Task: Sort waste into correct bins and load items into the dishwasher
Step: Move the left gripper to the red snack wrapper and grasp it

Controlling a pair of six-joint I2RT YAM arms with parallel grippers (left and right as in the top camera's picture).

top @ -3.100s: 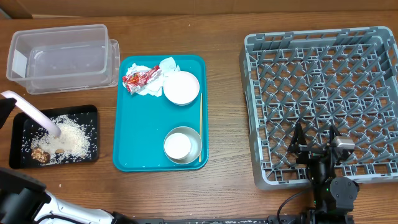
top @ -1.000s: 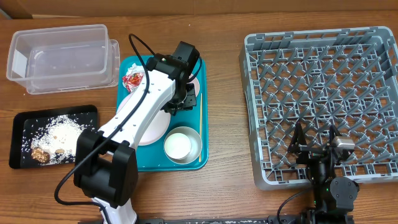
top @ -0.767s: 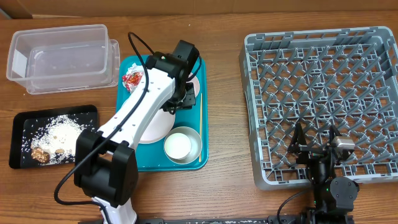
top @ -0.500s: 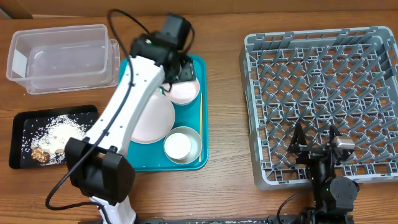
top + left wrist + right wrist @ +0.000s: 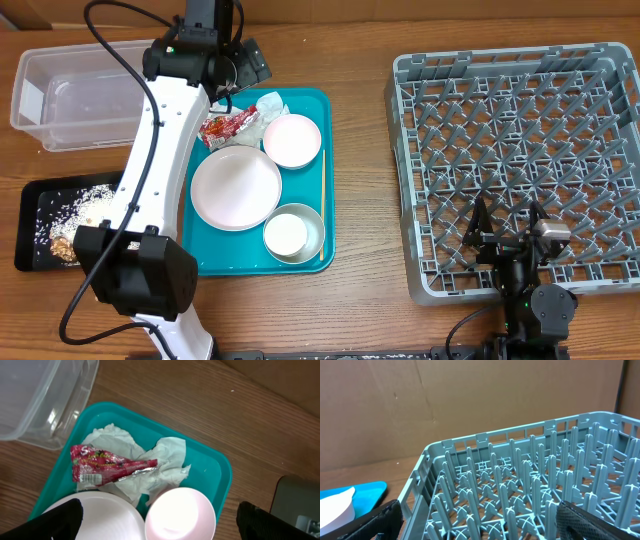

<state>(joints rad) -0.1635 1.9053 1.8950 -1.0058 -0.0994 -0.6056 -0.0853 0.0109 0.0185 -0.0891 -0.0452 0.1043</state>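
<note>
Waste is what I judge the coming move to be about, so I read across from the left. The clear tub (image 5: 95, 90) stands at the far left of the surface, with the black tray (image 5: 35, 195) of rice (image 5: 85, 205) in front of it.

Just right of the tub, the left tool (image 5: 157, 512) hangs over the far end of the teal tray (image 5: 215, 250), its fingers (image 5: 60, 520) spread wide and holding nothing. The red-and-white wrapper (image 5: 107, 464) lies just ahead of the fingertips in the wrist view, on top of the crumpled napkins (image 5: 167, 460). The tool touches neither.

The wrapper's long axis runs side to side in that view, roughly in line with the way the fingers close. I judge I need to turn the wrist first, or else settle for pinching it lengthwise. The tub is just beside it to the left, so the carry looks short.

Further right on the tray sit the plate (image 5: 236, 187), the white bowl (image 5: 292, 140) and the steel-sided bowl (image 5: 290, 233), with the chopstick (image 5: 323, 195) along the right rim.

Well apart to the right is the grey rack (image 5: 520, 130). The right tool (image 5: 508, 230) rests at its near edge, fingers apart and empty. My left arm is plainly the nearer one to the wrapper.
</note>
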